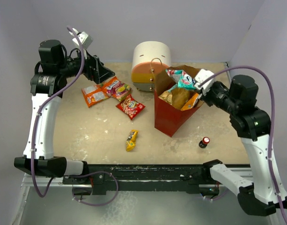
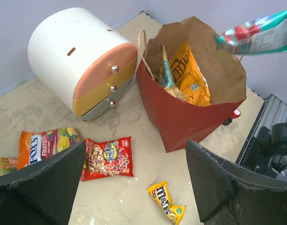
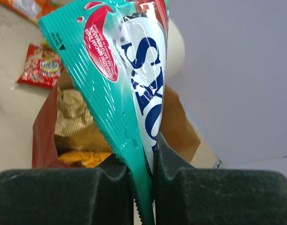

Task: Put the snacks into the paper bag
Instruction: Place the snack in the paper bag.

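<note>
The paper bag [image 1: 169, 119] stands open right of centre, with tan and orange chip bags [image 1: 178, 97] inside; it also shows in the left wrist view [image 2: 190, 117] and the right wrist view [image 3: 42, 136]. My right gripper [image 1: 199, 86] [image 3: 143, 164] is shut on the teal candy bag [image 1: 183, 78] [image 3: 124, 70] and holds it above the bag's mouth. My left gripper [image 1: 102, 74] [image 2: 136, 183] is open and empty, raised at the back left. On the table lie an orange packet [image 1: 94, 95], a Fox's packet [image 1: 117, 88] [image 2: 47, 145], a red packet [image 1: 130, 107] [image 2: 107, 158] and a yellow M&M's packet [image 1: 131, 139] [image 2: 166, 201].
A round white-orange-yellow drawer unit [image 1: 150, 63] [image 2: 77, 61] stands behind the bag, to its left. A tiny red-capped bottle [image 1: 204, 142] stands near the front right of the bag. Purple walls close in the table on three sides.
</note>
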`<state>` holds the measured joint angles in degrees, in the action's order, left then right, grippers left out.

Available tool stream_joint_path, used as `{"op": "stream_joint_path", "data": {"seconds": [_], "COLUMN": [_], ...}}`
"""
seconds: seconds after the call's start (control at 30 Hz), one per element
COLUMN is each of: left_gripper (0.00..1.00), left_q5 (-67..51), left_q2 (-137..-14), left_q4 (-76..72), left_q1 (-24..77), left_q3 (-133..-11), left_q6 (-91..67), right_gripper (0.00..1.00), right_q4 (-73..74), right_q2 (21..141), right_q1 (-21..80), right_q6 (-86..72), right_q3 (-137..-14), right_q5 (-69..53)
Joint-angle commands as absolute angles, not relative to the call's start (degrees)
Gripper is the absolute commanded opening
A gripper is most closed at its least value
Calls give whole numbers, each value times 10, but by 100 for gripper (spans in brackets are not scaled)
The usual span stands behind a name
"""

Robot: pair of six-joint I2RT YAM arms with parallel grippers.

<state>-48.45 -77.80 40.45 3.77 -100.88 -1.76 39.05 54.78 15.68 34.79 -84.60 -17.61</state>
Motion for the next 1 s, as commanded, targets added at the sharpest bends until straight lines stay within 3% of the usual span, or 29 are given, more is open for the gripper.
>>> {"op": "stream_joint_path", "data": {"seconds": [0.0,0.27,0.67,0.97], "left_gripper": [90,92,93,93], "left_q5": [-469,-461,-352,-359], "left_q2": [-774,-772,-788,-783], "left_q4": [391,387,373,344], "left_q1": [36,36,36,36], "left_q3": [-998,-979,-881,-837], "left_q6": [8,23,120,116], "right_gripper": [1,2,30,36], "right_q4": [468,523,531,520], "right_q2": [579,650,702,734], "right_q1": [155,156,156,156], "right_q6": [380,368,343,327], "right_q3": [-867,-905,-938,-935], "right_q5": [-143,-127,-98,-65]}}
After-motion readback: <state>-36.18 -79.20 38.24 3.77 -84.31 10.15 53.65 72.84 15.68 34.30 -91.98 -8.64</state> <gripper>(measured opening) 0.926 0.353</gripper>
